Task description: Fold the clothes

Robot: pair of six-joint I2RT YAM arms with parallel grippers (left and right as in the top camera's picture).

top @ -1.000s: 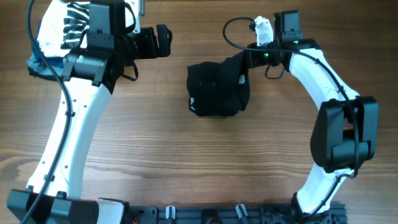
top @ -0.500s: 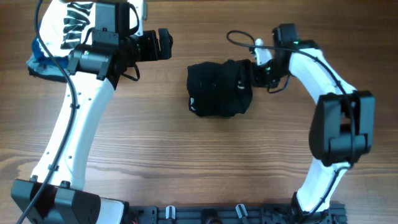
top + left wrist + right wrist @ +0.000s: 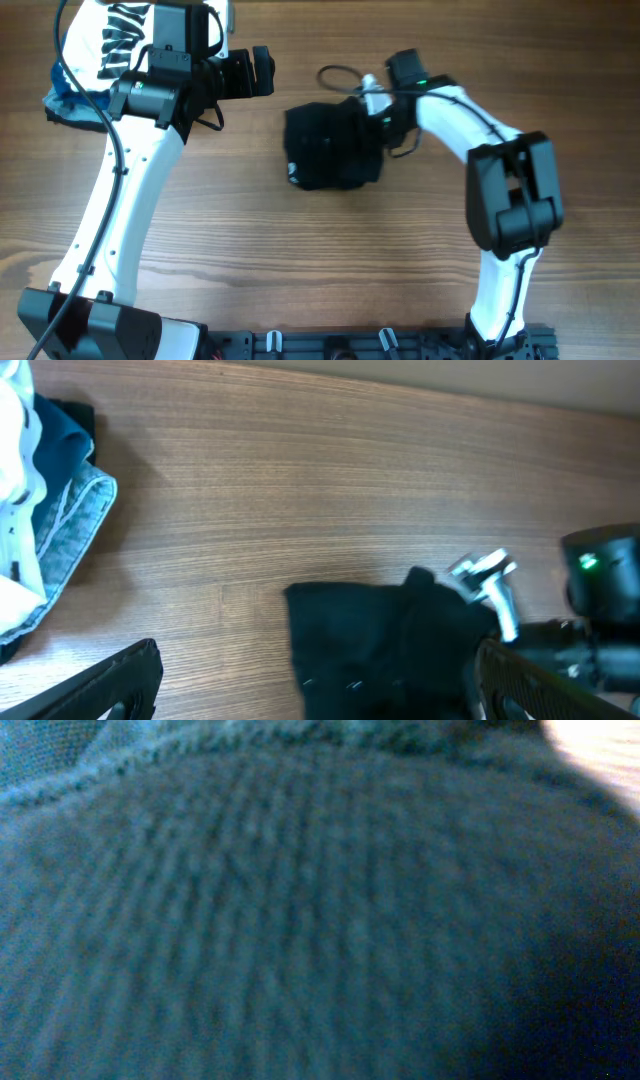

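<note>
Lying far left, a white garment (image 3: 100, 25) and denim (image 3: 62, 105) adjoin the left gripper (image 3: 262, 72), its fingers spread wide and empty. At centre, the bunched black T-shirt (image 3: 330, 148) rests on the table (image 3: 300, 260). The right gripper (image 3: 380, 118) presses into its right edge; whether it pinches fabric cannot be told.

One black T-shirt (image 3: 332, 148), one white lettered garment (image 3: 105, 30), one blue denim heap (image 3: 65, 102) and two arms, left arm (image 3: 115, 200) and right arm (image 3: 450, 105), are counted.
</note>
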